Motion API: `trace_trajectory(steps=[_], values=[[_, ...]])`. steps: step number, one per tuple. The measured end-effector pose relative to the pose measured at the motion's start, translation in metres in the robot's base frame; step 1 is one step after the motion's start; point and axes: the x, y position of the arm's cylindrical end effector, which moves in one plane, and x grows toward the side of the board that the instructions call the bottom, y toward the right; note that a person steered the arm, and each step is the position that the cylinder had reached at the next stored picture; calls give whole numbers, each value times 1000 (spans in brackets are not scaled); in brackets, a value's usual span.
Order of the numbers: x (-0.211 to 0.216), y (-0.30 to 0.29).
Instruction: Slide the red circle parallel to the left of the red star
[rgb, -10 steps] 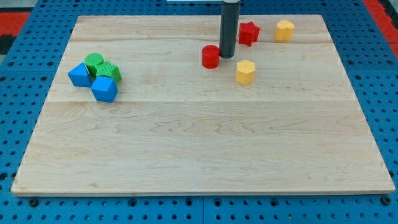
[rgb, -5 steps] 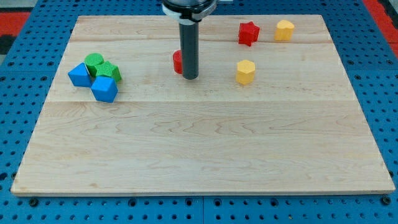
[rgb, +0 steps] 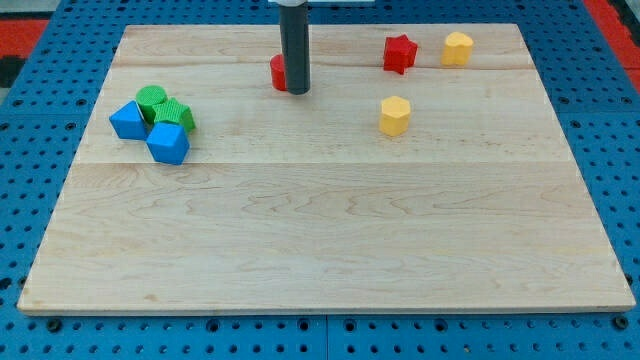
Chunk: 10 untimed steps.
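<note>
The red circle (rgb: 278, 72) sits on the far part of the desk (rgb: 320, 230), left of centre, mostly hidden behind the rod; only a red sliver shows at the rod's left edge. It looks like a short, smooth, solid red cylinder, though little of it is visible. The tip (rgb: 295, 91) rests against its right, near side, touching or almost so. The red star (rgb: 399, 53) lies well apart to the right and a little farther back, so the circle is already on the star's left but seems slightly nearer than the star's row. A good finish would likely be a short nudge away from the viewer, with the tip placed squarely on the circle's near side so the round block does not roll off sideways. There are no jaws on this rod, so no grasp state applies. A yellow block (rgb: 395, 115) lies near-right of the tip, another yellow block (rgb: 458, 48) beyond the star, and the green blocks (rgb: 163, 105) and blue blocks (rgb: 150, 132) cluster far left.
</note>
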Motion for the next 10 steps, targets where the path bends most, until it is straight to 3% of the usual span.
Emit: trace_trajectory(steps=[1, 3, 4, 6, 8, 9, 10], values=[[7, -59], [-17, -49], [-17, -12], [-32, -54], [-54, -36], [-55, -4], [-22, -10]])
